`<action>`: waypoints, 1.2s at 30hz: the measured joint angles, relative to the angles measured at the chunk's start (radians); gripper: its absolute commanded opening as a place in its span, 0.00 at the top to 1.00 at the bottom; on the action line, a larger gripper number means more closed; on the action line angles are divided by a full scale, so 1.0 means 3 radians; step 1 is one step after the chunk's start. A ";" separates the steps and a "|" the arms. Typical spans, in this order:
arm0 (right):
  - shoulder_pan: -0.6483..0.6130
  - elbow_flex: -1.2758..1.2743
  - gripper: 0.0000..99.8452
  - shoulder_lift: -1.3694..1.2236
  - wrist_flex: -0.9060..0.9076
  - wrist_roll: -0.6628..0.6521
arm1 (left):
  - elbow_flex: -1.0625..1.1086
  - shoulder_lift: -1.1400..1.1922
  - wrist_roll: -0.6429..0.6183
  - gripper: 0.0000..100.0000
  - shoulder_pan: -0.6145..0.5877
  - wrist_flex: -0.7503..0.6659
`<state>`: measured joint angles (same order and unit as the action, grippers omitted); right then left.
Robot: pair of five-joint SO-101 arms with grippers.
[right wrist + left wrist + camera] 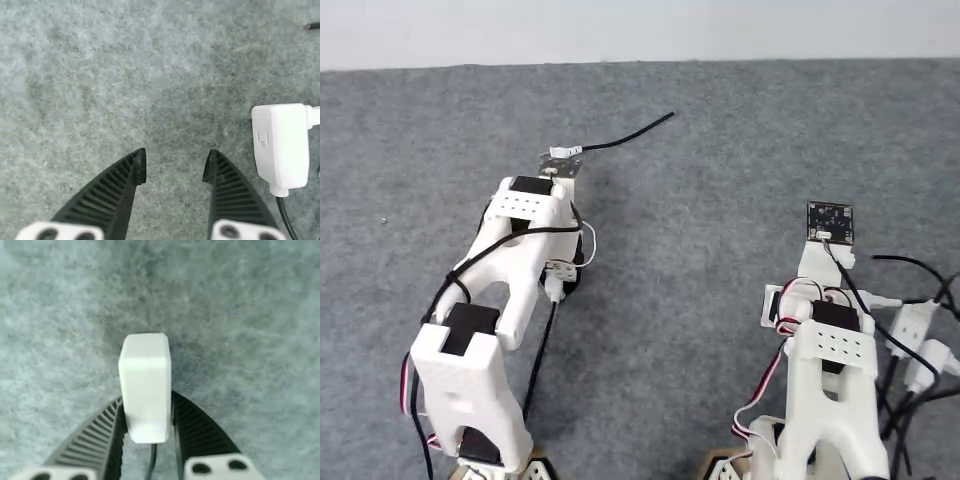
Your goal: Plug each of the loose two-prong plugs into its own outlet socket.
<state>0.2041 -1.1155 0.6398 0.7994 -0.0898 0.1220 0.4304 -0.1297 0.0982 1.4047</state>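
Tabletop (720, 150): A grey, felt-like surface is seen reaching from the near edge to the pale wall at the far edge.

Left arm (510, 270): It is stretched long and low from its base at the near-left corner, slanting toward the far edge. Its wrist is bent down toward the tabletop left of the middle.

Right arm (830, 380): It is folded short above its base at the near-right corner. The wrist is pointed down at the tabletop just ahead of it.

Left gripper (147, 400): The fingers are closed narrowly on the two sides of the outlet socket, whose free end is pointed away from the wrist.

Right gripper (177, 152): The fingers are partly open above bare tabletop, and nothing is held between them.

Outlet socket: This white, blocky body is clamped in the left gripper, about midway between the near and far edges and left of the middle. It is lifted off the tabletop or touching it; which cannot be told.

White blocks (915, 325): Two are lain close together at the right edge, beside the right arm. Plug or socket cannot be told.

White block (280, 147): It is seen lying flat near one right finger, apart from it.

Black cable (625, 135): It is run from the held outlet socket toward the near edge.
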 measured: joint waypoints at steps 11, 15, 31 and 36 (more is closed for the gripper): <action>0.0000 0.0000 0.82 0.0000 0.0010 0.0000 | 0.0542 -0.0547 0.0205 0.64 -0.0087 -0.0312; 0.0000 0.0000 0.82 0.0000 0.0010 0.0000 | 0.0680 -0.0690 0.0210 0.62 -0.0087 -0.0327; 0.0000 0.0000 0.82 0.0000 0.0010 0.0000 | 0.1355 -0.1795 0.0210 0.99 -0.0604 -0.0598; 0.0000 0.0000 0.82 0.0000 0.0010 0.0000 | 0.1376 -0.1463 0.0210 0.99 -0.0486 -0.0829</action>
<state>0.2041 -1.1155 0.6398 0.8025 -0.0898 0.5347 -0.0084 -0.0667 -0.0476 1.1561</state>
